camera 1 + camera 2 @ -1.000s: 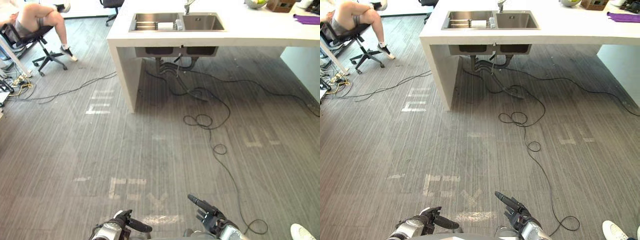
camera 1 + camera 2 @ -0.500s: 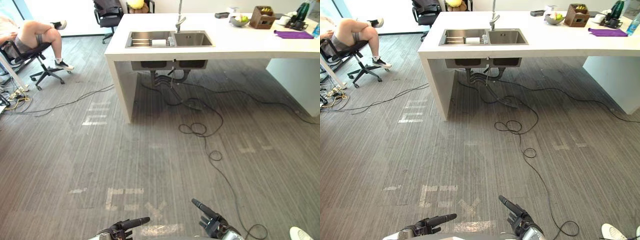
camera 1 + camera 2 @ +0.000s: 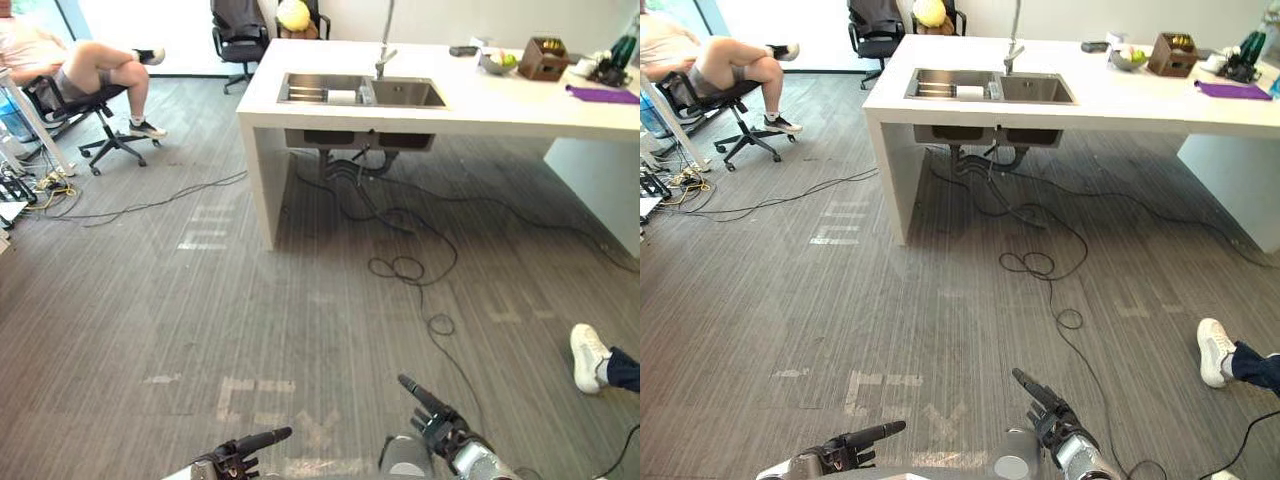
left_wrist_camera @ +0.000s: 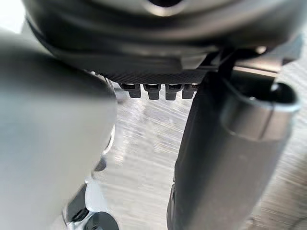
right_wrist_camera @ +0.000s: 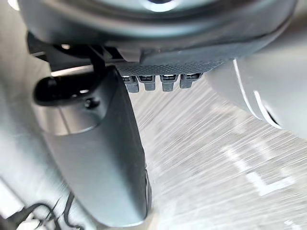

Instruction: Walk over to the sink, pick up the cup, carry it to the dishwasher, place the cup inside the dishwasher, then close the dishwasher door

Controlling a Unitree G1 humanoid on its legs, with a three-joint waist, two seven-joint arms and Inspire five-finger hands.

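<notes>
Left robot hand (image 3: 238,458) and right robot hand (image 3: 440,425) hung loose and empty at the bottom, cup (image 3: 342,97) was probably that white thing in the sink (image 3: 405,96) up top, so you just needed to walk closer.

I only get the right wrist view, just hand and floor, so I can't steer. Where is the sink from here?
Observer: The sink lies well ahead, slightly right of centre, set in a white counter.
Operator: Can you see the cup?
Observer: A white thing sits in the sink's left basin; I can't tell whether it is the cup.
Operator: Anyone close by?
Observer: A person's shoe shows to the robot's right, nearer than the counter.
</notes>
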